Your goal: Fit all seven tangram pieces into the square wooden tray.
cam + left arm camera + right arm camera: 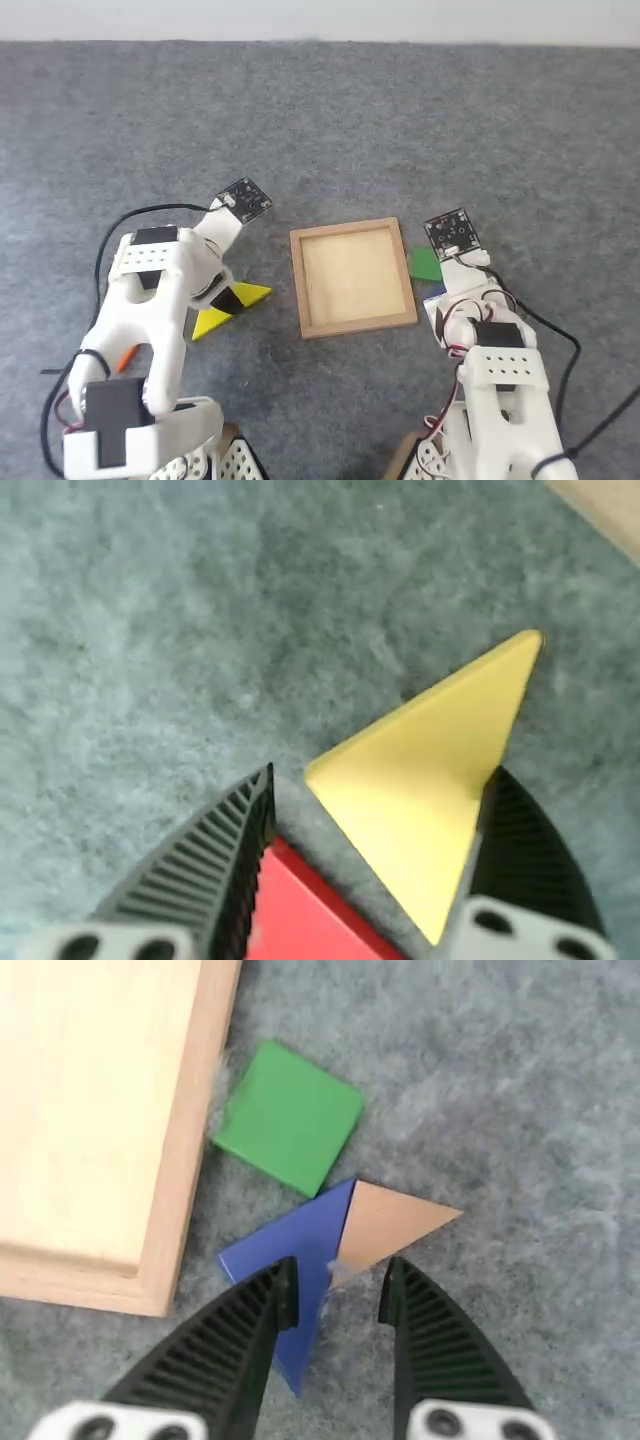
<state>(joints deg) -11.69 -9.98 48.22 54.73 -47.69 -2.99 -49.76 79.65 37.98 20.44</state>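
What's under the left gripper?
A yellow triangle lies on the carpet between the left gripper's open fingers, a red piece beside it. The gripper hides most of the red piece; its shape cannot be told.

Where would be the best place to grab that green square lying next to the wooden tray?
Probably from straight above, since the green square lies flat on the carpet. Close the jaws across two opposite straight edges, ideally the pair not facing the tray, because the gap there looks tight. Mind the blue triangle near one corner.

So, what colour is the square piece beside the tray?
Green square piece; best in right wrist view.
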